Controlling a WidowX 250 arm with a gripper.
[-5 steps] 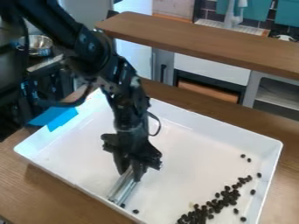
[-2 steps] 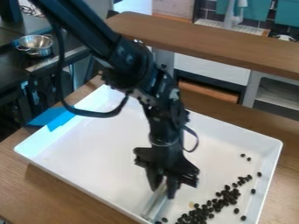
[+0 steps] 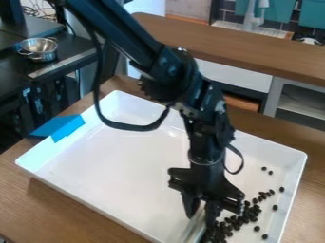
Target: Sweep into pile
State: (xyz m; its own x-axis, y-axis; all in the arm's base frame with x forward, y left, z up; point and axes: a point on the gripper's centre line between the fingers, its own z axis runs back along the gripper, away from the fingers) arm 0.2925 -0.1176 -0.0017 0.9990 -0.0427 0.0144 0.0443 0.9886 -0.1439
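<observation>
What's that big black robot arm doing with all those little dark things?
It's a sweeping job. The robot's gripper is holding a clear, shiny strip down in a white tray, right beside the little dark pieces. Lots of them are bunched in a long, messy band near one corner. The sweeping doesn't look finished: a few loose ones lie apart from the rest.
</observation>
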